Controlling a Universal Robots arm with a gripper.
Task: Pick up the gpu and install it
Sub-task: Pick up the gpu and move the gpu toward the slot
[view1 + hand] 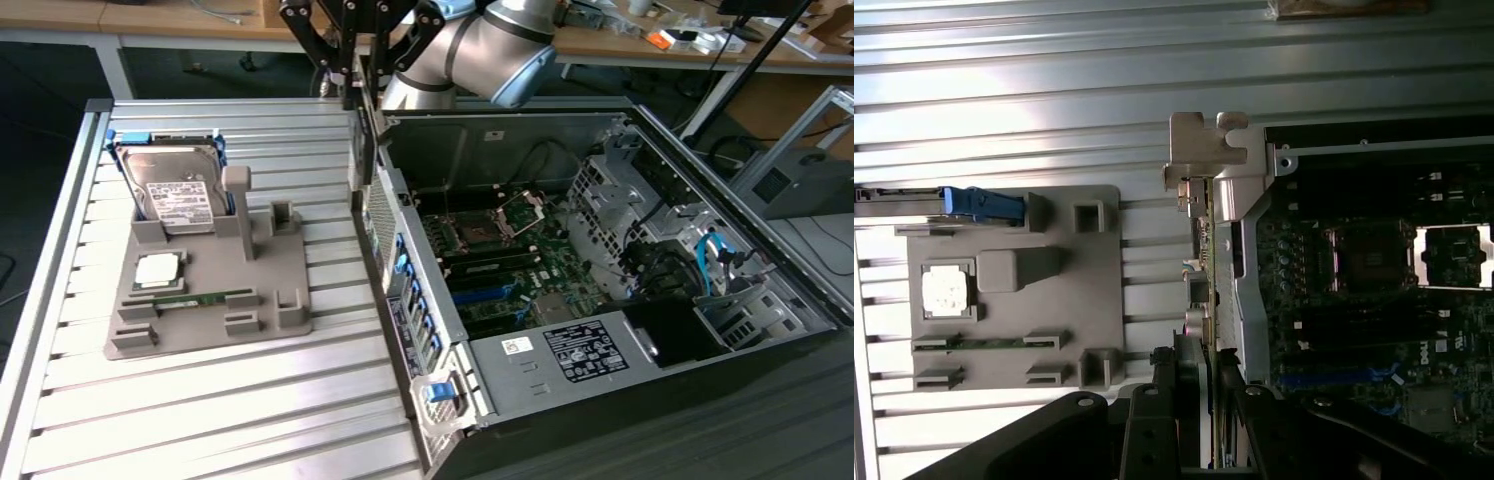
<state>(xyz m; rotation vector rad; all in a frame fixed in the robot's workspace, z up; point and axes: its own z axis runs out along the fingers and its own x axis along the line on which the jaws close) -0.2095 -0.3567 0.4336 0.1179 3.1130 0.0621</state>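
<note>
Pick-up done, installation open: we see the gripper (356,80) clenched on the gpu (358,140), which hangs edge-on and upright above the computer case (534,150), at the case wall facing the grey fixture (274,320) and near the slatted table (200,420) edge where the arm stands; we judge the card lifted clear of the fixture, whose tall posts (240,195) stand vacant, and not yet seated on the motherboard (507,260); the hard drive (174,195), processor (158,268) and memory stick (187,298) remain in the fixture; the exterior view gives us the card's height above table and case, and the whole open interior; the wrist view looks down the gpu (1201,230) lengthwise, showing its silvery bracket (1204,150) at the end away from the gripper (1199,400), the black fingers (1154,400) pressed on both faces of the board, and the card lying just along the case wall, beside the motherboard (1374,260) rather than over its slots
</note>
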